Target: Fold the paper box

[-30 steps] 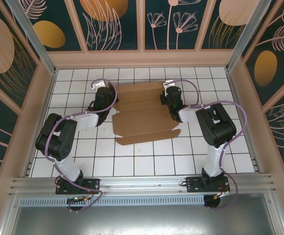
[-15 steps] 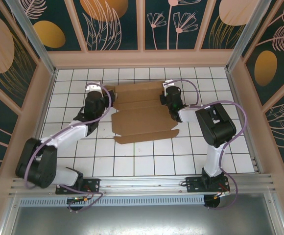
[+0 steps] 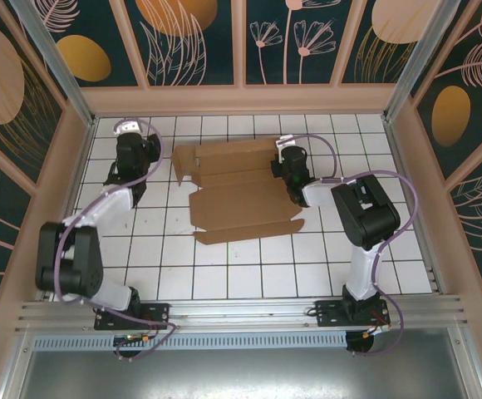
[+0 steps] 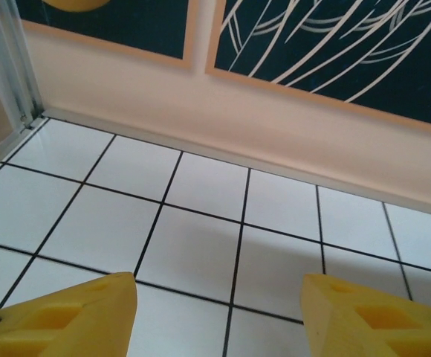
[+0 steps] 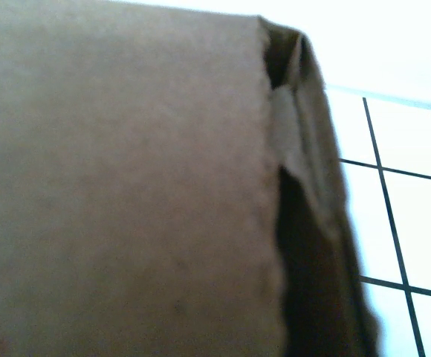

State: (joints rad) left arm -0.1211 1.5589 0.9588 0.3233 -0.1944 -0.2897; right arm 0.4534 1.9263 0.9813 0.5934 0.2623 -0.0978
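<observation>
The paper box (image 3: 241, 195) lies as a mostly flat brown cardboard sheet in the middle of the white tiled table, with a small flap (image 3: 183, 164) standing up at its back left corner. My left gripper (image 3: 128, 140) is off to the left of the sheet, apart from it. In the left wrist view that gripper (image 4: 219, 301) is open, its yellow fingers (image 4: 74, 316) wide over bare tiles. My right gripper (image 3: 288, 164) sits at the sheet's right edge. Up close, the paper box (image 5: 126, 186) hides its fingers, and a folded side flap (image 5: 305, 149) stands at the right.
Peach walls (image 3: 241, 100) with dark floral panels enclose the table on three sides, and the left gripper is close to the back left corner (image 4: 26, 119). Bare tiles (image 3: 249, 266) lie between the sheet and the arm bases.
My left gripper has let go of the sheet's left side, opened, and swung left and back toward the corner. The left flap now stands free. The right arm has stayed put.
</observation>
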